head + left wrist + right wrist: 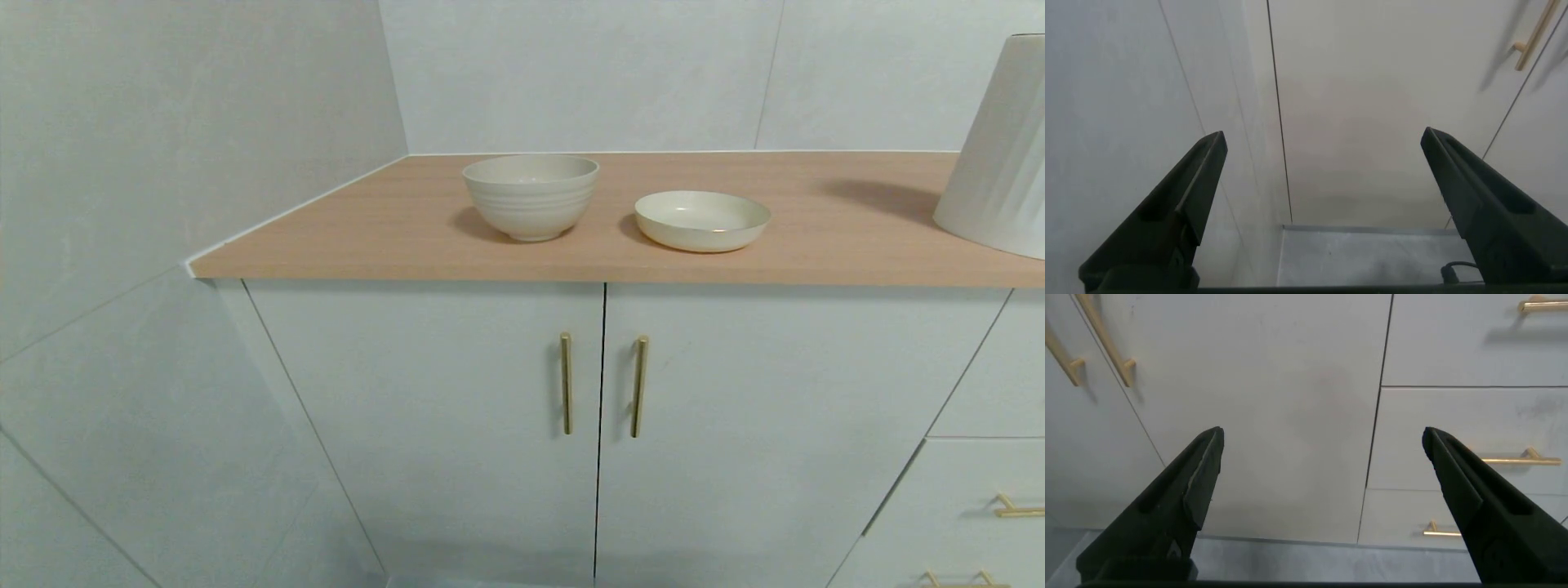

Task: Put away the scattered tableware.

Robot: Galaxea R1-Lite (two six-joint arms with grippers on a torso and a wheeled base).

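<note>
Left hand (1323,137) and right hand (1323,434), both spread empty, face cabinet doors (441,408) beneath the bowl (531,196) and dish (702,220).

Left end effector (1323,135) and right end effector (1323,431) are tapered black.

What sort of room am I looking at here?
Most likely a kitchen: a light wooden countertop holding a deep ribbed cream bowl and a shallow cream dish, above white cabinet doors with slim gold bar handles.
</note>
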